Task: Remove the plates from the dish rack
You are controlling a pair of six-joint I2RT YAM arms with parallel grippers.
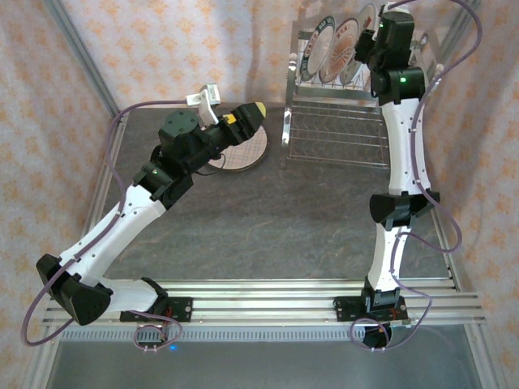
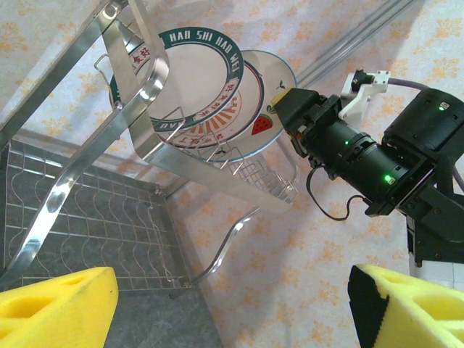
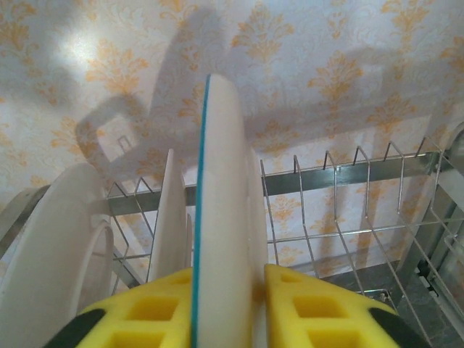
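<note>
**Item:** right claw. **Condition:** closed on the rim of the blue-edged plate, one yellow pad against each face.

**Plate location:** upright in a slot on the upper tier of the dish rack. A neighbouring plate stands just beside it to the left in the wrist view, with empty wires on the other side.

**Handling note:** probably best drawn straight up along the slot until the lower rim clears the wires, kept upright, with no swing toward the neighbour.

**Item:** left claw. **Condition:** jaws wide, empty, above the worktop near a plaid-lined plate lying flat.
</note>
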